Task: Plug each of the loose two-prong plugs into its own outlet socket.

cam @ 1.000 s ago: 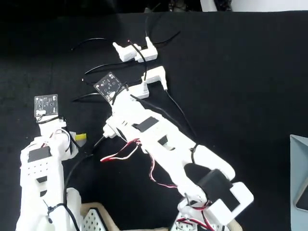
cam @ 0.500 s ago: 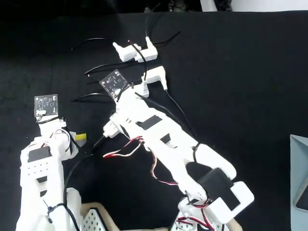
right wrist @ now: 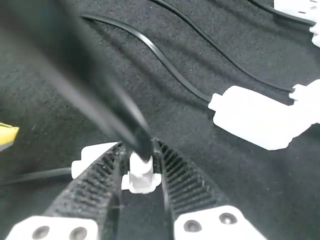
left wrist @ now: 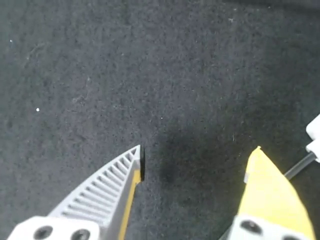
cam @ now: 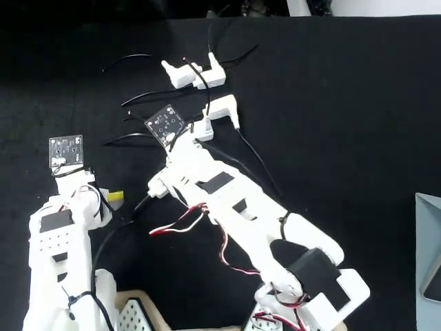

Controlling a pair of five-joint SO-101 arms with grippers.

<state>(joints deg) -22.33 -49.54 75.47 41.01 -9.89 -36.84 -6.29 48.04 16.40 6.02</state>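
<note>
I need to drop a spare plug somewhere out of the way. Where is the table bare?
Widest bare patch: the black cloth between the right arm and the grey container at the edge. Crowded: the far centre, where white plugs and black cords cluster around the right hand.

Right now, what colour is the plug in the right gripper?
The plug is white, its cord black; best in the right wrist view.

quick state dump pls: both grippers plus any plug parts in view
Left gripper: jaws open, empty, above black cloth tabletop.
Right gripper: jaws shut on a plug.
Small white plastic two-prong plug: clamped between the right jaws, black cord attached.
White plastic corded block: lying on the cloth, ungripped.
</note>
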